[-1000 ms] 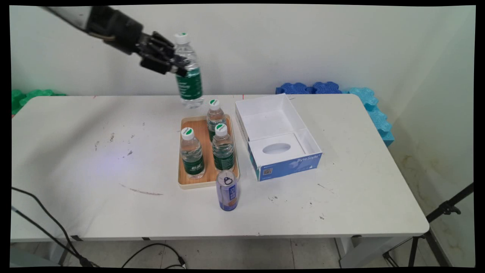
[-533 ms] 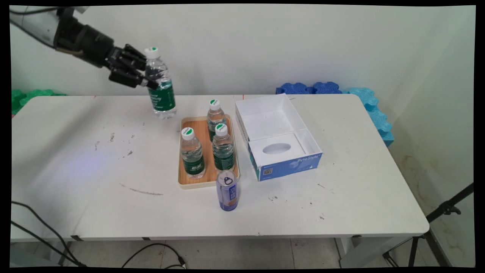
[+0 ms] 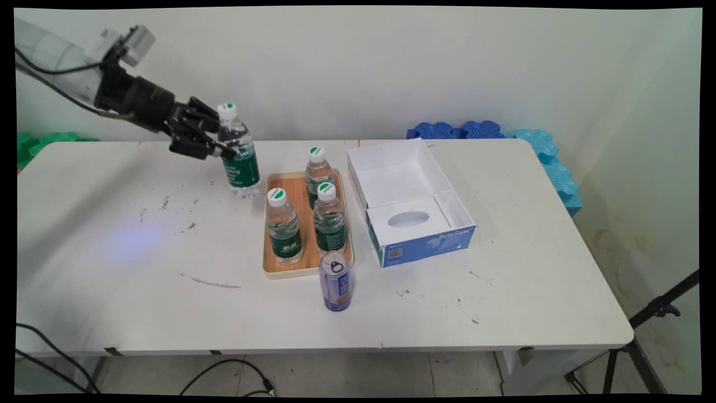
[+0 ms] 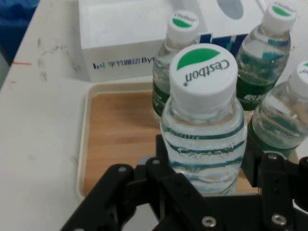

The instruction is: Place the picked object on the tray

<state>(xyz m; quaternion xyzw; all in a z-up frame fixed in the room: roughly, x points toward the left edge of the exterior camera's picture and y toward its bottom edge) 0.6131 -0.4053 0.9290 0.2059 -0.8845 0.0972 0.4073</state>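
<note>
water bottle (image 3: 239, 157) hangs upright in the gripper (image 3: 215, 146), clamped just under its shoulder, left of the wooden tray (image 3: 279, 271) and seemingly just clear of the table (image 3: 503, 280), though contact is hard to judge. full and capped, it looks fairly heavy, with thin, smooth, yielding walls; the ribbed upper body gives the surest hold. three more bottles (image 3: 283, 235) stand on the tray.

Tray (image 3: 279, 267) holds three bottles (image 3: 284, 230); can (image 3: 335, 289) before tray, box (image 3: 408, 201) right, held bottle (image 3: 239, 152) left-behind.
</note>
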